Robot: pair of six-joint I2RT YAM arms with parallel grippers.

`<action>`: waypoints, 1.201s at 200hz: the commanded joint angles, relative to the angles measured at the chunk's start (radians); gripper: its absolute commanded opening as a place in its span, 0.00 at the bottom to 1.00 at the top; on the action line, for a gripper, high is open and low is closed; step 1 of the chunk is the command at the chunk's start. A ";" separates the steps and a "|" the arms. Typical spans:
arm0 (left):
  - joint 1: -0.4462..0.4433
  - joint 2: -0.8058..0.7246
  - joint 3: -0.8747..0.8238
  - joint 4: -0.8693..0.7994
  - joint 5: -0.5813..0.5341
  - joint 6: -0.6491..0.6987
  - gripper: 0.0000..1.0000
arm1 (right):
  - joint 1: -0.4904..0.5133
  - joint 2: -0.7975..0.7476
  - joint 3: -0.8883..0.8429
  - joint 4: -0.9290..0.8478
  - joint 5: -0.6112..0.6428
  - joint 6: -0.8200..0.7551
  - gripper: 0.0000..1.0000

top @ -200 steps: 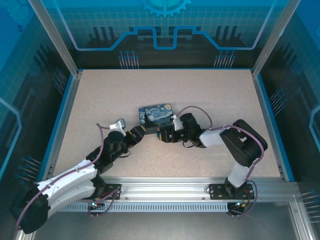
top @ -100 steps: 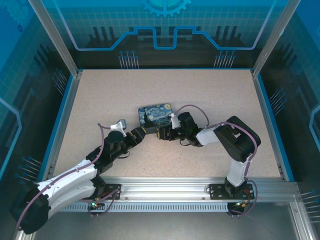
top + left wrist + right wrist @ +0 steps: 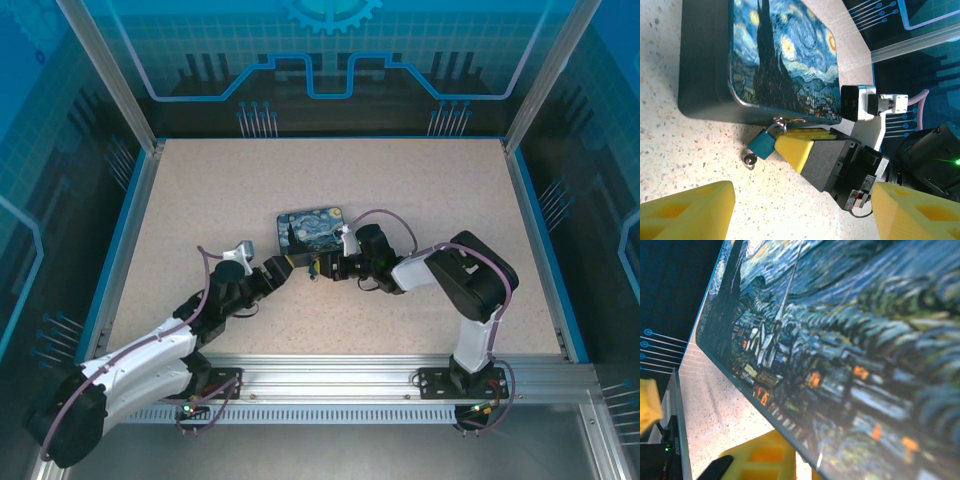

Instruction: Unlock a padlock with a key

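Leftward the right gripper [image 3: 320,268] had eased, grip impossible to tell, its yellow tip touching one teal padlock [image 3: 761,144] hung from one painted box [image 3: 705,60]. One tiny key [image 3: 749,160] lay just beside. Left gripper [image 3: 283,266] stood apart.

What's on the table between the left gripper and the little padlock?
Just bare speckled table, seen in the left wrist view, between the open left gripper and the padlock. A tiny dark metal bit lies right beside the padlock.
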 commanded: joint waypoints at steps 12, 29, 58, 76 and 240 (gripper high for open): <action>0.044 0.060 -0.016 0.108 0.158 -0.014 0.77 | -0.005 0.016 -0.019 0.066 -0.034 0.043 0.10; 0.066 0.100 -0.012 0.159 0.225 -0.004 0.77 | -0.016 0.010 -0.018 0.062 -0.058 0.047 0.10; 0.076 0.156 0.019 0.163 0.303 0.071 0.76 | -0.031 0.000 -0.008 0.042 -0.108 0.057 0.10; 0.079 0.189 0.030 0.156 0.332 0.118 0.71 | -0.033 -0.006 0.008 0.009 -0.133 0.051 0.09; 0.156 0.551 0.071 0.438 0.482 0.299 0.63 | -0.048 0.031 0.061 -0.047 -0.248 0.032 0.09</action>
